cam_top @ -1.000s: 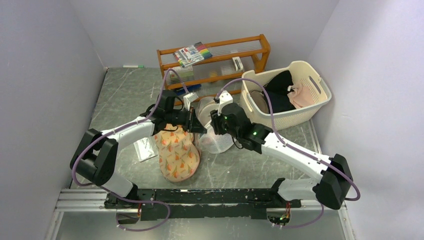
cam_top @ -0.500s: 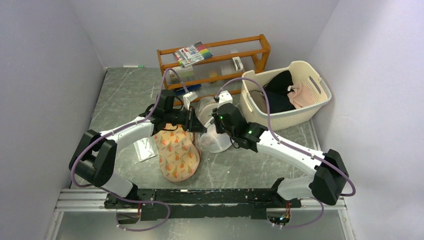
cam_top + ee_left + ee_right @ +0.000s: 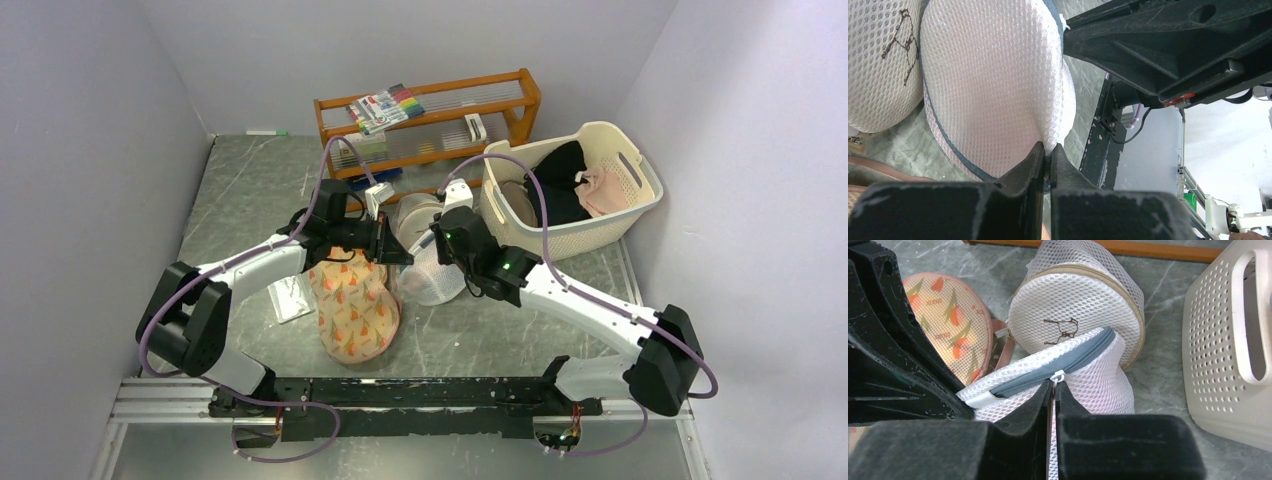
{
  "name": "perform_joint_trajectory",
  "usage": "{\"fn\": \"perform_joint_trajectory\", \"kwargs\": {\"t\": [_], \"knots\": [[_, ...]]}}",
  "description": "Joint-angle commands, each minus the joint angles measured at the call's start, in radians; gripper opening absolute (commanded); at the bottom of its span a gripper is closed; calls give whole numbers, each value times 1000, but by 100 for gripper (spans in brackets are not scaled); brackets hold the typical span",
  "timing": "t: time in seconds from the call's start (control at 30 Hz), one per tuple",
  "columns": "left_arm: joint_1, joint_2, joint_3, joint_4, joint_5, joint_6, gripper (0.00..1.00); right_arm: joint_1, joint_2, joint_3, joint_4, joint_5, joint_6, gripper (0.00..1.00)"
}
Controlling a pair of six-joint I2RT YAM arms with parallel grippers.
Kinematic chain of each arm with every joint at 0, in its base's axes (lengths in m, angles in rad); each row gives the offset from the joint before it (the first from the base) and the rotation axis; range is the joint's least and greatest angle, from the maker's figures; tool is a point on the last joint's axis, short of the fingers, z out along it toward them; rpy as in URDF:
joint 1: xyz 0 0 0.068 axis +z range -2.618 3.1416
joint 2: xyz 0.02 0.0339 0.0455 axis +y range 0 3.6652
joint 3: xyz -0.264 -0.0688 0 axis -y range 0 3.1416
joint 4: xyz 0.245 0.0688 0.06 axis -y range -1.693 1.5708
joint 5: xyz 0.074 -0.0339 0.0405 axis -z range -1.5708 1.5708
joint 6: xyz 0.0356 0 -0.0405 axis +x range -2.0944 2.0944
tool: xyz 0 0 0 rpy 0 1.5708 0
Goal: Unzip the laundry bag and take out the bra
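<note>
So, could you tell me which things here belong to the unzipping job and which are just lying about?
In the job: laundry bag, its zip pull, left fingers pinching the mesh, right fingers on the pull.
Lying about: printed mesh bag, floral pouch, basket, wooden rack, marker pack.

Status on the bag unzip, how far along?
Done: both grips are set. The left hand is shut on a fold of the round white mesh laundry bag, and the right hand is shut on the small white zipper pull. In hand: the unzip itself; the grey zipper shows no gap. Left: open it and take the bra out; no bra is visible.
</note>
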Motion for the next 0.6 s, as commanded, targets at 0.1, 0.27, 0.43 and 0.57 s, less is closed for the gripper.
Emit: {"fn": "perform_joint_trajectory", "kwargs": {"t": [0.1, 0.27, 0.43, 0.57], "knots": [[6, -32, -6, -1, 46, 22, 7, -4, -42, -22, 13, 29, -30, 3], [6, -34, -3, -9, 41, 28, 7, -4, -73, -40, 19, 19, -45, 24], [7, -33, -4, -2, 47, 26, 7, -4, -103, -38, 8, 25, -75, 28], [8, -34, -4, -4, 48, 29, 7, -7, -149, -75, 62, -6, -113, 42]]}}
